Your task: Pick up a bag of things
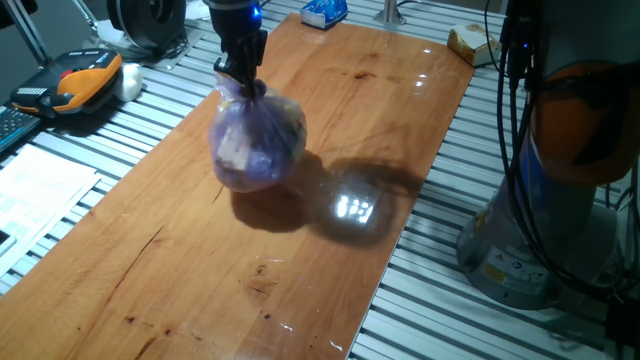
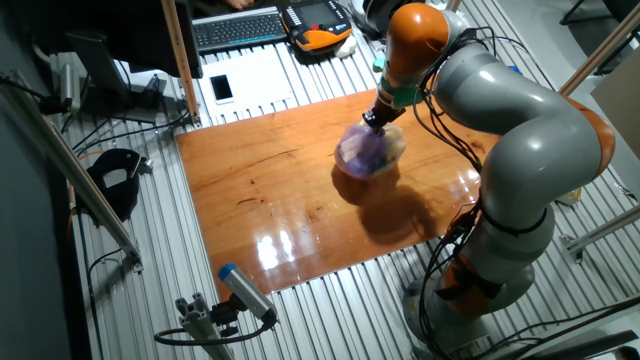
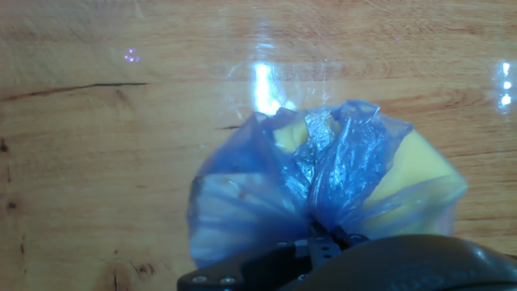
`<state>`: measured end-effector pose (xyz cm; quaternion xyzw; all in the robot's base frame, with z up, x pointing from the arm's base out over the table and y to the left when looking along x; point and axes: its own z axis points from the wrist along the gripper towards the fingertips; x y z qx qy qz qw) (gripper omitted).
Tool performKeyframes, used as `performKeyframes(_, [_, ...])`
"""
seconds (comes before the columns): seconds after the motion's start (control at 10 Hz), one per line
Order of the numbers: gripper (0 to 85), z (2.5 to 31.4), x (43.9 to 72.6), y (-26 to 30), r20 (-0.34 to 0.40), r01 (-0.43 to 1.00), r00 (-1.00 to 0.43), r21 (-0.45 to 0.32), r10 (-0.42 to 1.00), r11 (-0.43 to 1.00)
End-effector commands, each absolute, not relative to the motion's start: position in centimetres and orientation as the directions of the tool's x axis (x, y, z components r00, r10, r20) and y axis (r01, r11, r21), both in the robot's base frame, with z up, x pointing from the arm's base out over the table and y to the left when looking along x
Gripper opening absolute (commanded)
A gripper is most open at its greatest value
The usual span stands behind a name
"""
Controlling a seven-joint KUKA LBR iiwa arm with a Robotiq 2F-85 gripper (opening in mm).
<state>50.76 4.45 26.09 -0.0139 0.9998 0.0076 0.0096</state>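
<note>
The bag of things (image 1: 257, 140) is a round, translucent purple plastic bag with pale yellowish lumps showing through. It hangs just above the wooden board (image 1: 150, 260), with its shadow below it to the right. My gripper (image 1: 241, 80) is shut on the bag's twisted top. The other fixed view has the bag (image 2: 370, 152) under the gripper (image 2: 376, 120) near the board's far right. In the hand view the bag (image 3: 323, 182) fills the lower middle, its gathered top pinched between the fingers (image 3: 327, 240).
The wooden board (image 2: 260, 190) lies on a slatted metal table. An orange pendant (image 1: 85, 78) and papers sit at the left, a blue box (image 1: 325, 12) and a tan object (image 1: 472, 42) at the far end. My arm's base (image 1: 520, 250) stands at the right.
</note>
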Motion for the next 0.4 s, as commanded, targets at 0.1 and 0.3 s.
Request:
performKeyframes(0.1, [0.0,26.05,50.76,4.52,-0.021,-0.028,-0.999,0.01,-0.028,1.0])
performKeyframes(0.3, [0.0,26.09,50.77,4.43,-0.027,-0.03,-0.999,0.004,-0.03,1.0])
